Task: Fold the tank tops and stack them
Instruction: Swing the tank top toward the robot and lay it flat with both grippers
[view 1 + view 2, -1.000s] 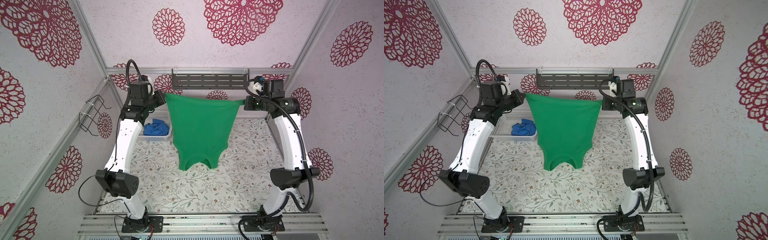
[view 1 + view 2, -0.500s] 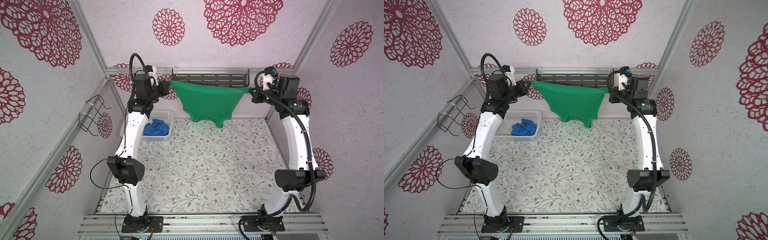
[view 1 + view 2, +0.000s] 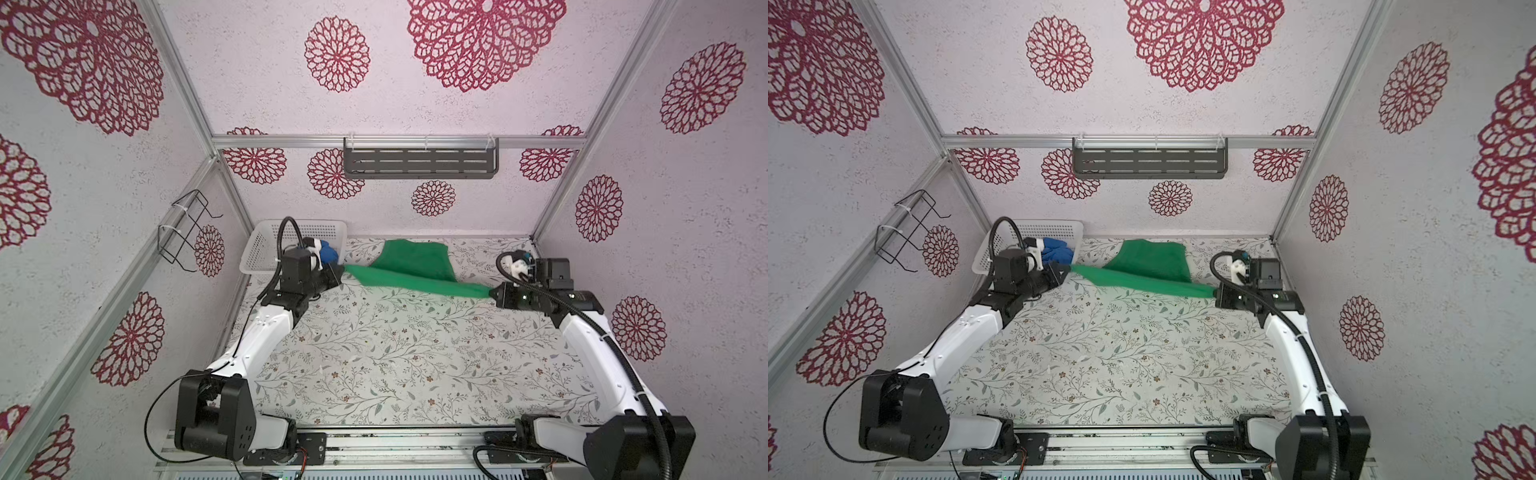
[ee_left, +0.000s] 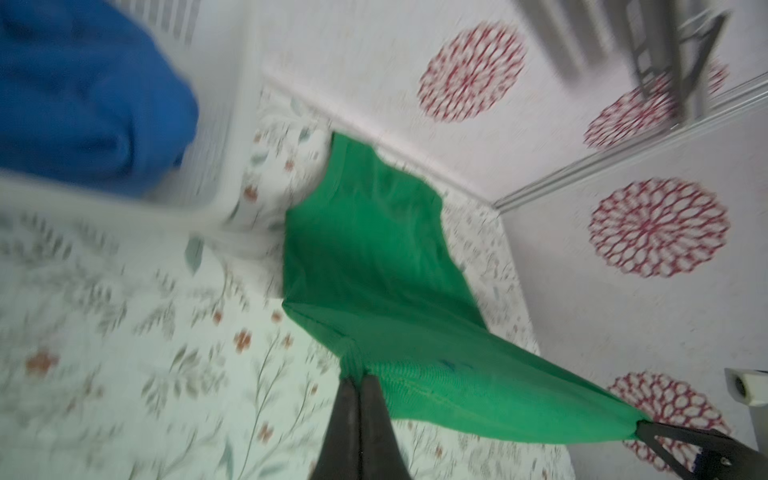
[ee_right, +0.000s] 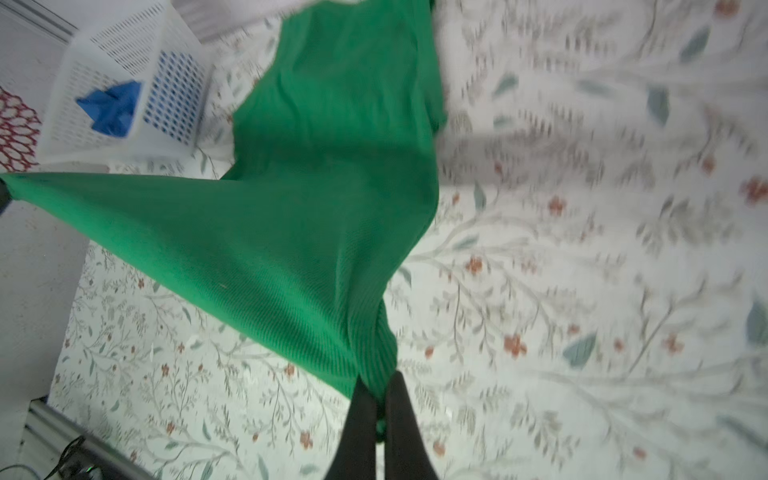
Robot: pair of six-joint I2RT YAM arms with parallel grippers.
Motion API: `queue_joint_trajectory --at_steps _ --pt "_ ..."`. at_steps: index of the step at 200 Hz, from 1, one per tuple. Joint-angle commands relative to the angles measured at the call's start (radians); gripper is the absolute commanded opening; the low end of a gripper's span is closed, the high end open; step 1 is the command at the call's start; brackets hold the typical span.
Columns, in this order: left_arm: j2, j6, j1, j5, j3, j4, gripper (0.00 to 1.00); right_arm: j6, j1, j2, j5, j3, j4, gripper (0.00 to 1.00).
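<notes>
Near far edge of counter [image 3: 415,353]: left end effector [image 3: 340,271] and right end effector [image 3: 491,292] each pinch a corner of green tank top [image 3: 409,259]. Held edge taut, rest draped on counter. Blue tank top [image 3: 1054,251] in basket [image 3: 1059,227]. Spreading step, I judge; next: lower evenly, release.

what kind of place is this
Probably a robot test booth: left arm and right arm bolted to a rail, patterned walls in a metal frame, a green top stretched between the arms.
</notes>
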Motion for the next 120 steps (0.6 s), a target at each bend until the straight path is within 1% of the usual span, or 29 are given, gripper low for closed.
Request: queue_joint_trajectory --at_steps 1,11,24,47,61,72,76,80,82,83,85,86,87,88,89,92,95,98,104,111,120 --pt "-0.150 -0.103 -0.023 -0.053 -0.107 -0.054 0.00 0.209 0.002 -0.111 0.006 -0.054 -0.182 0.00" --pt "-0.206 -0.148 -0.033 -0.061 -0.172 -0.101 0.00 0.230 0.006 -0.115 0.030 -0.075 -0.288 0.00" --pt "-0.277 -0.195 -0.053 -0.075 -0.241 -0.166 0.00 0.249 0.013 -0.143 0.051 -0.111 -0.368 0.00" --pt "-0.399 -0.272 -0.084 -0.115 -0.323 -0.302 0.00 0.292 0.032 -0.204 0.082 -0.169 -0.443 0.00" --pt "-0.480 -0.322 -0.104 -0.128 -0.359 -0.369 0.00 0.294 0.049 -0.226 0.102 -0.206 -0.493 0.00" --pt "-0.539 -0.351 -0.118 -0.143 -0.376 -0.426 0.00 0.297 0.054 -0.245 0.078 -0.230 -0.506 0.00" --pt "-0.558 -0.360 -0.120 -0.149 -0.382 -0.447 0.05 0.300 0.055 -0.251 0.071 -0.236 -0.508 0.00" --pt "-0.575 -0.364 -0.123 -0.152 -0.385 -0.467 0.16 0.298 0.055 -0.256 0.068 -0.239 -0.512 0.00" --pt "-0.584 -0.366 -0.125 -0.154 -0.386 -0.477 0.21 0.300 0.055 -0.259 0.065 -0.239 -0.516 0.04" --pt "-0.589 -0.367 -0.125 -0.154 -0.387 -0.482 0.24 0.300 0.055 -0.259 0.065 -0.239 -0.516 0.04" --pt "-0.596 -0.369 -0.127 -0.156 -0.388 -0.491 0.30 0.301 0.055 -0.260 0.065 -0.239 -0.518 0.07" --pt "-0.600 -0.370 -0.128 -0.157 -0.388 -0.493 0.33 0.302 0.055 -0.261 0.066 -0.237 -0.520 0.11" --pt "-0.605 -0.371 -0.129 -0.158 -0.389 -0.499 0.36 0.302 0.055 -0.261 0.066 -0.237 -0.520 0.11" --pt "-0.607 -0.372 -0.129 -0.158 -0.389 -0.503 0.39 0.302 0.055 -0.260 0.068 -0.234 -0.522 0.15" --pt "-0.612 -0.371 -0.129 -0.159 -0.390 -0.507 0.40 0.301 0.056 -0.260 0.069 -0.233 -0.524 0.17" --pt "-0.623 -0.372 -0.130 -0.160 -0.390 -0.519 0.49 0.299 0.055 -0.260 0.072 -0.227 -0.526 0.22" --pt "-0.633 -0.372 -0.131 -0.163 -0.390 -0.530 0.57 0.297 0.056 -0.256 0.077 -0.221 -0.529 0.26" --pt "-0.643 -0.371 -0.131 -0.166 -0.388 -0.543 0.62 0.294 0.056 -0.252 0.084 -0.211 -0.534 0.28" --pt "-0.662 -0.364 -0.131 -0.176 -0.377 -0.568 0.70 0.283 0.056 -0.239 0.101 -0.187 -0.543 0.31" --pt "-0.675 -0.347 -0.131 -0.205 -0.353 -0.601 0.76 0.272 0.055 -0.222 0.126 -0.152 -0.552 0.33" --pt "-0.683 -0.317 -0.131 -0.249 -0.305 -0.642 0.79 0.259 0.055 -0.198 0.160 -0.105 -0.557 0.36"
